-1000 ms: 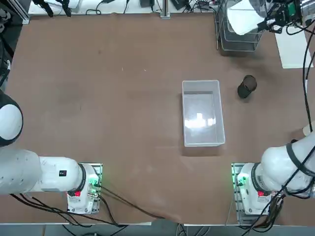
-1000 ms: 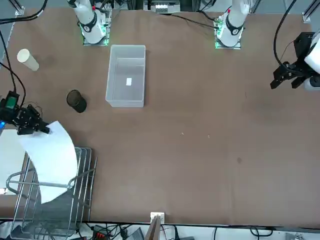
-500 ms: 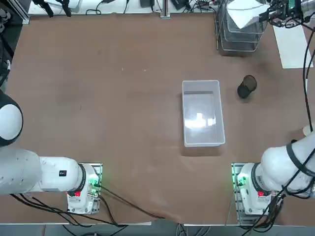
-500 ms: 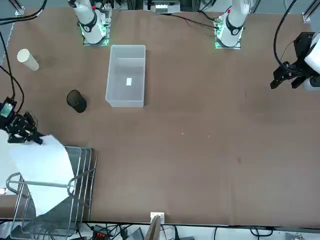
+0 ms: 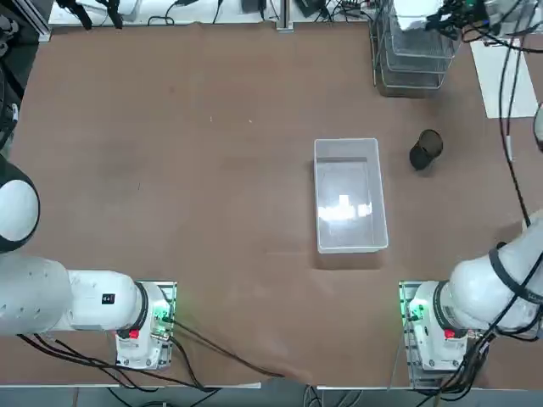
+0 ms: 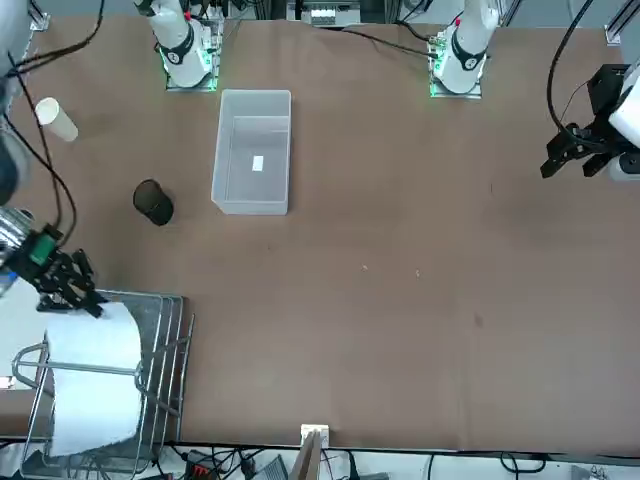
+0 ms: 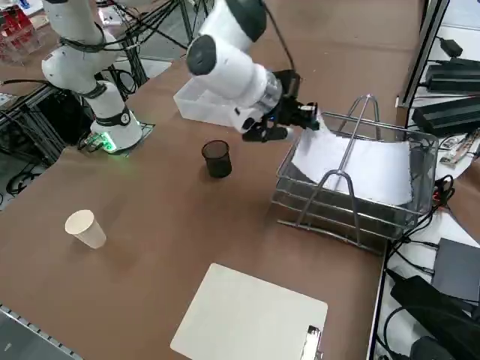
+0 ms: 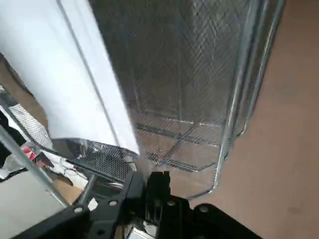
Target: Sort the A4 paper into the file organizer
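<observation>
White paper [image 6: 97, 385]: inside wire rack [image 7: 424, 176], one edge at the fingertips | right gripper [image 8: 152, 174]: closed, pinching paper's edge | black cup [image 7: 217, 159]: upright on table [image 5: 212, 212], near bin [image 5: 351, 197]

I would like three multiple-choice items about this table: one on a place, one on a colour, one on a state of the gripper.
1. Where is the A4 paper?
A) in the clear bin
B) at the file organizer
C) under the black cup
2. What colour is the clipboard's board?
A) white
B) red
C) green
3. How is the right gripper?
A) wide open
B) parked beside the clear bin
C) shut on the paper

1 B: the sheet lies within the wire rack.
2 A: its flat board shows white.
3 C: its fingers pinch the sheet's edge.
</observation>
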Controlling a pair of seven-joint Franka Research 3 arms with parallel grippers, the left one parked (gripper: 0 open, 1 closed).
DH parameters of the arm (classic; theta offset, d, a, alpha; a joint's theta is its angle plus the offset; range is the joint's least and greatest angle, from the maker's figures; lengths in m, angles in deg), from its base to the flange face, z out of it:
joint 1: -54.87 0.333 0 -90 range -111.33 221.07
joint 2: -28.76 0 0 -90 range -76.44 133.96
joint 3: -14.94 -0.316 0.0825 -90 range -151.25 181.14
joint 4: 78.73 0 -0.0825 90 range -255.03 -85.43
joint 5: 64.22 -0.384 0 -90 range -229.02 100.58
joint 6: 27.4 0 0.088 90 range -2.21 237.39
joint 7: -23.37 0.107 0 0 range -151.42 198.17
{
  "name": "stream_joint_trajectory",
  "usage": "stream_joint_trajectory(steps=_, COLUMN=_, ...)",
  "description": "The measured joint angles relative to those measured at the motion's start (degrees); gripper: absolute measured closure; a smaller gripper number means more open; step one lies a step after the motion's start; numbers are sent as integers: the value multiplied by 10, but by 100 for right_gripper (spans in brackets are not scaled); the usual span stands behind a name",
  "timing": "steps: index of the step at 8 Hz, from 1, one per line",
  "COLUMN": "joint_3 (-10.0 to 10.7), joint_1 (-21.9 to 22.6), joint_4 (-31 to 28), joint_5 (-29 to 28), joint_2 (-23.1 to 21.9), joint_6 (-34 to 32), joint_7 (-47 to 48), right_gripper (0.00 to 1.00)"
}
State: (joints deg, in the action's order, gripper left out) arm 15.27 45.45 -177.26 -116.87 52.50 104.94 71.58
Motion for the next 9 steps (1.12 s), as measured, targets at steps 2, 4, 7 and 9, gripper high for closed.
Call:
stream_joint_trajectory(steps=2, joint_3=4, joint_1=-3, joint_4=-1, joint_5=-1, joint_2=0, joint_6=1, joint_7=14, right_gripper=99)
stream_joint_trajectory(steps=4, joint_3=5, joint_1=-3, joint_4=-4, joint_5=-1, joint_2=0, joint_6=1, joint_7=11, right_gripper=95)
stream_joint_trajectory(steps=7, joint_3=5, joint_1=-2, joint_4=-5, joint_5=3, joint_2=-1, joint_6=1, joint_7=-10, right_gripper=49)
stream_joint_trajectory(steps=9, joint_3=5, joint_1=-2, joint_4=0, joint_5=62, joint_2=-9, joint_6=-46, joint_7=-17, right_gripper=14)
